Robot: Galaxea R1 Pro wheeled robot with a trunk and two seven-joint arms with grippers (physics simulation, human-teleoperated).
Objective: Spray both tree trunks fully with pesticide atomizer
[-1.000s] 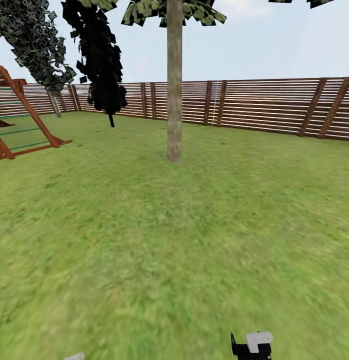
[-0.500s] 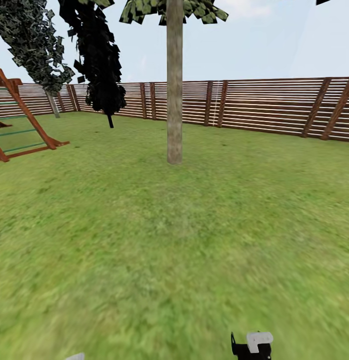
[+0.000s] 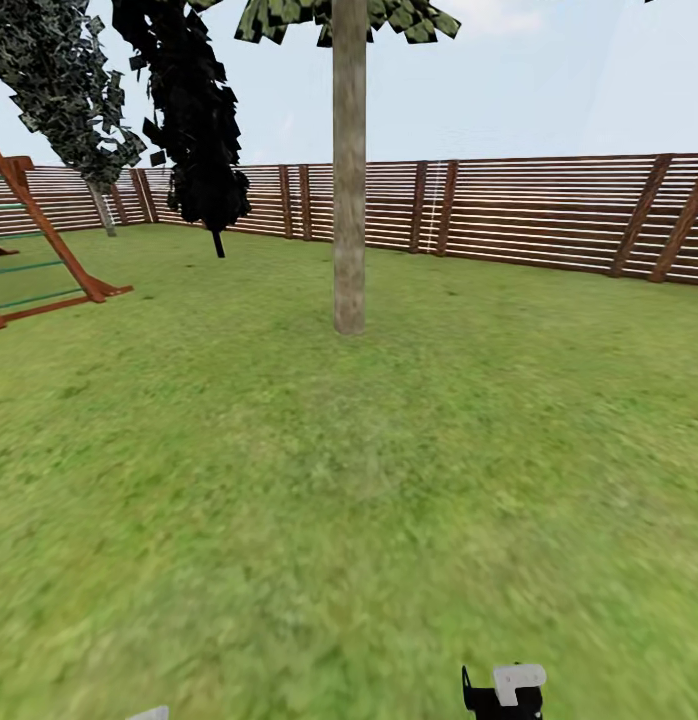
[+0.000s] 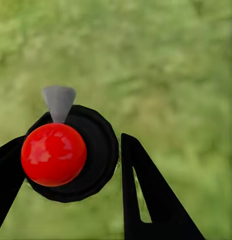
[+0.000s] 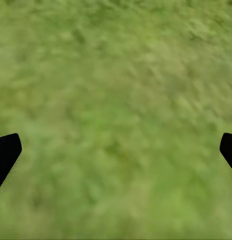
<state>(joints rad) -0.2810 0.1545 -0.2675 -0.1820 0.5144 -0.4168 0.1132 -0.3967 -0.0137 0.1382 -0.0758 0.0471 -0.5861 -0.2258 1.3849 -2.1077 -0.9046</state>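
Atomizer (image 4: 71,152) between the left pincer's (image 4: 71,195) closed-in fingers, right pincer (image 5: 116,150) spread wide over grass (image 5: 116,100).

A fenced garden: green lawn (image 3: 389,480), slatted red-brown wooden fence (image 3: 549,215), pale tree trunk (image 3: 349,200), wooden play frame (image 3: 44,250).

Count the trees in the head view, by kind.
Pale-trunked trees: 2
Black cypress-like trees: 1
Total: 3
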